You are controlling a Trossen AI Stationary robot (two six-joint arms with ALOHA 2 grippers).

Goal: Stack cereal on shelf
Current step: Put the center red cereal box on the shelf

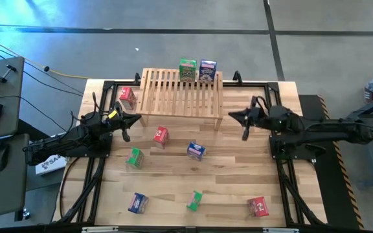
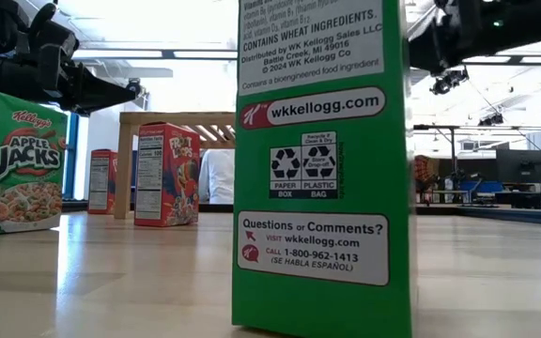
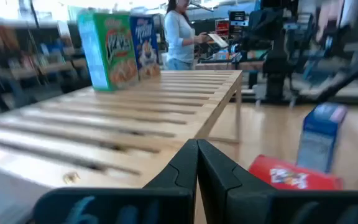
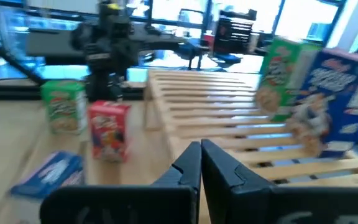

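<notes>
Shelf at far centre of table, slats running near-far. Two boxes upright on its far edge: green box and blue box, side by side, almost touching.

Seven boxes off the shelf, on the table:
- red box just left of shelf's left leg
- red box near side of shelf, centre-left
- blue box centre
- green box left of centre
- blue box near left
- green box near centre, right in front of low camera, back panel filling that view
- red box near right

Left gripper hovering off shelf's near-left corner, beside far-left red box. Fingers pressed together, nothing held.

Right gripper hovering off shelf's near-right corner. Fingers closed tip to tip, nothing held.

Person visible in room beyond table, standing, light top.
</notes>
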